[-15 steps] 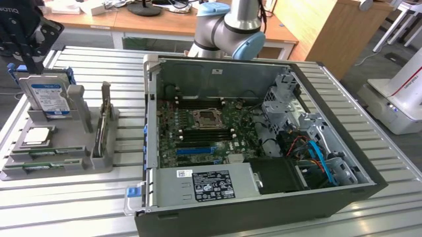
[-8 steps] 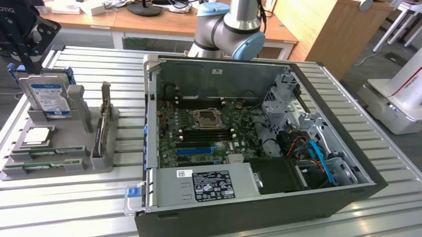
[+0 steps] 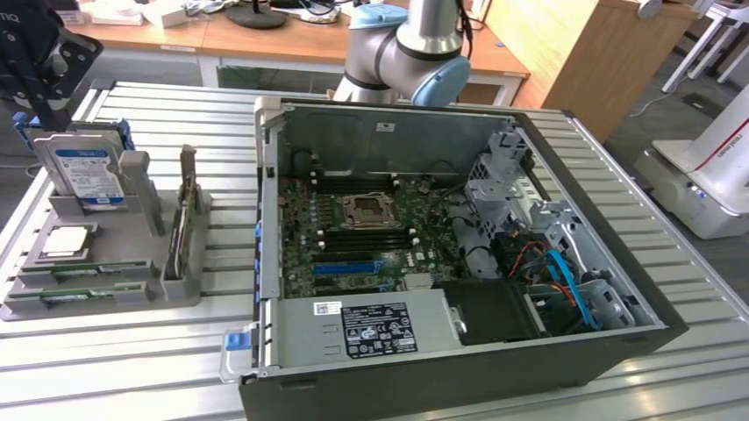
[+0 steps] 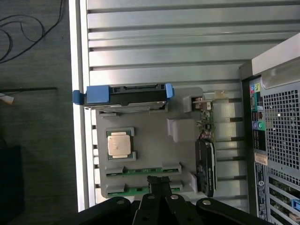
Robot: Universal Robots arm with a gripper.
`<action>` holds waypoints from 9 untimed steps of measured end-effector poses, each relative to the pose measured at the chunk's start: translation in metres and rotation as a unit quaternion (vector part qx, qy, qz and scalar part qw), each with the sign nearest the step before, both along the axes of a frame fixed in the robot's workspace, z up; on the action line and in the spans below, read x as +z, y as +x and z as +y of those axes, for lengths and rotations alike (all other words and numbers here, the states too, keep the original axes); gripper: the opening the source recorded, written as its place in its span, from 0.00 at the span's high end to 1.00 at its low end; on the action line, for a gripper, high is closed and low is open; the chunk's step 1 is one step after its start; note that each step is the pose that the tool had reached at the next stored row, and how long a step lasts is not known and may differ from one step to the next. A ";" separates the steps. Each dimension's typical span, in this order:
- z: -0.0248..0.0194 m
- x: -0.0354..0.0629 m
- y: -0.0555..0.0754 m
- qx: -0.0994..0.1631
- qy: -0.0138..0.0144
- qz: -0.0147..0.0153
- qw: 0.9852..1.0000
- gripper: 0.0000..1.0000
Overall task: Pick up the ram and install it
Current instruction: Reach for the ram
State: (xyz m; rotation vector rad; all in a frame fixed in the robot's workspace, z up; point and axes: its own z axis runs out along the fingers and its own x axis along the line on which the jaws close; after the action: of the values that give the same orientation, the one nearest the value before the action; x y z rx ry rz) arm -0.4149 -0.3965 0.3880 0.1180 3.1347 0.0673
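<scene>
Closed jaws above the ram (image 4: 136, 170) in its grey tray (image 4: 154, 150)

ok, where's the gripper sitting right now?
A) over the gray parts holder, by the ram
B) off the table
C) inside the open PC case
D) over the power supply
A. The gripper, shut with nothing in it, hangs over the gray holder, close to the two green ram strips in its slots. The PC case stands beside the holder.
</scene>
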 end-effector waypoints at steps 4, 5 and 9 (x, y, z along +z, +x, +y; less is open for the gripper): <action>0.0000 0.0000 0.000 0.000 0.000 0.000 1.000 0.89; 0.0000 0.0000 0.000 0.000 0.000 0.000 1.000 0.89; -0.0033 0.0000 0.000 0.000 0.000 0.000 1.000 0.89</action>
State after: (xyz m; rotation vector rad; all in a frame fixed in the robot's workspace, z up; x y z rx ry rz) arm -0.4150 -0.3999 0.3880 0.1181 3.1347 0.0673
